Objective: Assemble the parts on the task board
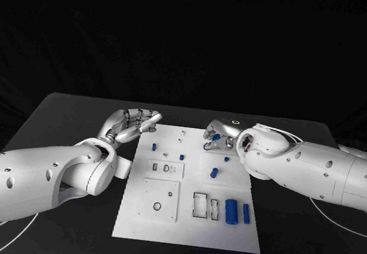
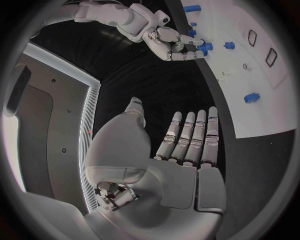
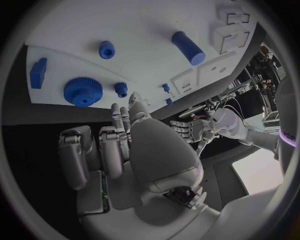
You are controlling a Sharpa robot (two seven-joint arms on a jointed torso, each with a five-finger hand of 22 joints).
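The white task board [image 1: 188, 224] lies in the middle of the black table. My left hand [image 1: 133, 123] hovers off the board's far left corner, fingers straight and close together, holding nothing; its palm [image 2: 181, 155] faces the table. My right hand [image 1: 218, 135] is over the board's far right part, empty, with its fingertips [image 3: 133, 102] close to a big blue gear [image 3: 82, 91] and a small blue gear [image 3: 120, 89]. A blue cylinder [image 1: 231, 210] and a blue bar [image 1: 246, 213] lie near the board's right edge. Small blue pieces [image 1: 154, 147] [image 1: 215, 173] stand farther back.
Several outlined recesses [image 1: 201, 205] and a raised square plate [image 1: 159, 199] mark the board's near half. A blue block [image 3: 38, 72] sits at the board's edge beside the big gear. Cables [image 1: 341, 229] trail across the table at the right.
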